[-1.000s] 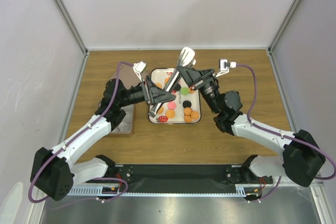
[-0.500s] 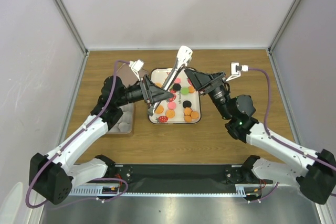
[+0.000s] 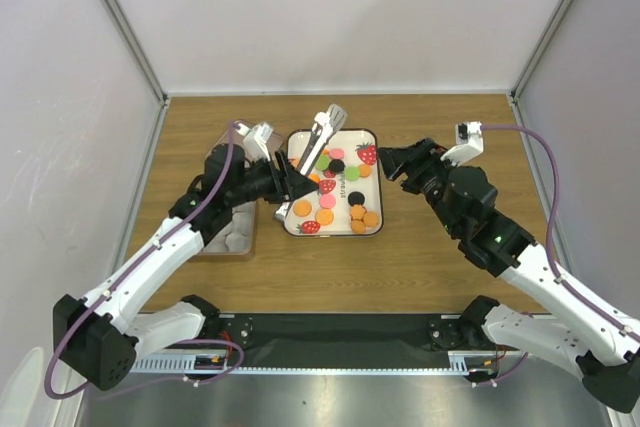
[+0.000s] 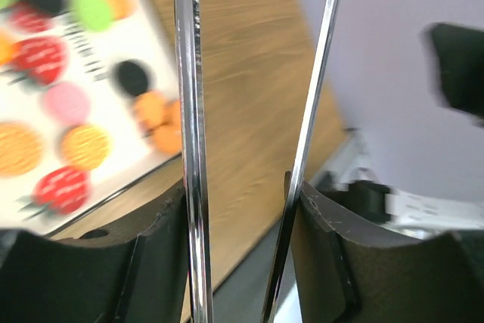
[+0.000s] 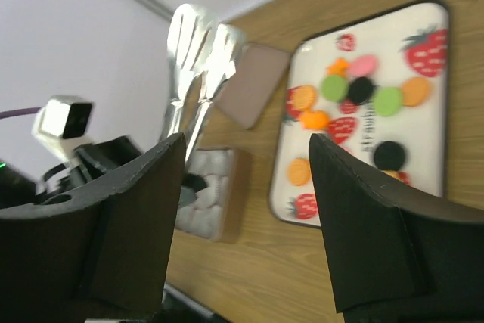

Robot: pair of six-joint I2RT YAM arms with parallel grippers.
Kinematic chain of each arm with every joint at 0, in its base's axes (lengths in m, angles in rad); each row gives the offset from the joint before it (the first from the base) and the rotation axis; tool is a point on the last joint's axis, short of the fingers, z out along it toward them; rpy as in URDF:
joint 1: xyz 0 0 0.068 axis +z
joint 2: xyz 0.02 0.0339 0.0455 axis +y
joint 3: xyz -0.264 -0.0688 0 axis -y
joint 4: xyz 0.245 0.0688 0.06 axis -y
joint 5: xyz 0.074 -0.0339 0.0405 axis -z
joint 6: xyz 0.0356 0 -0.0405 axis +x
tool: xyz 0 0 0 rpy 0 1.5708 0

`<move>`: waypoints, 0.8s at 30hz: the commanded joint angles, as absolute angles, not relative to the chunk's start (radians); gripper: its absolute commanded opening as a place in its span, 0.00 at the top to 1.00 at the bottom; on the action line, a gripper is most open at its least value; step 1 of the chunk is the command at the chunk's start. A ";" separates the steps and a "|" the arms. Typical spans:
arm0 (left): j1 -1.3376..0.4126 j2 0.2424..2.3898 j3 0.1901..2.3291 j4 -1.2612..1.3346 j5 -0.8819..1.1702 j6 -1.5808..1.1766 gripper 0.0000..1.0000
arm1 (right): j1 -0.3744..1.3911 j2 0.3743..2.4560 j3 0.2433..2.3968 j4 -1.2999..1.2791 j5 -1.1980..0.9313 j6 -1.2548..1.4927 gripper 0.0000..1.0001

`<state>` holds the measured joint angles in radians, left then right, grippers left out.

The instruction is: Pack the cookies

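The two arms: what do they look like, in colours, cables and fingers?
Both the left arm and the right arm have white links with black joint housings. A purple cable runs along each, up to a small white camera box at the wrist. The left gripper and right gripper are black, with broad wedge-shaped fingers.

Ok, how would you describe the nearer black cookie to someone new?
Find the white strawberry-print tray on the wooden table. Near its front right corner lies a black cookie beside orange ones. The other black cookie sits farther back, next to green ones.
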<state>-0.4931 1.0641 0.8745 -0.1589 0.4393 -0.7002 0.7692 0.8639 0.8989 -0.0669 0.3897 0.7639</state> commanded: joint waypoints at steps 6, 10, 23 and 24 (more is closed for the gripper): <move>-0.597 1.124 0.937 -0.380 0.026 -0.508 0.48 | 0.590 0.891 0.950 -0.311 0.287 0.620 0.28; -0.633 1.196 0.963 -0.469 -0.093 -0.485 0.50 | 0.490 0.919 0.940 -0.318 0.160 0.595 0.29; -0.678 1.235 0.907 -0.515 -0.201 -0.494 0.50 | 0.466 0.985 0.922 -0.308 0.064 0.551 0.31; -0.696 1.235 0.902 -0.526 -0.201 -0.494 0.50 | 0.466 0.988 0.922 -0.310 0.061 0.551 0.31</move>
<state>-0.6617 1.2419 0.9100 -0.5194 -0.1738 -0.5140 0.4690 0.9836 0.9222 -0.3248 0.0883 0.5781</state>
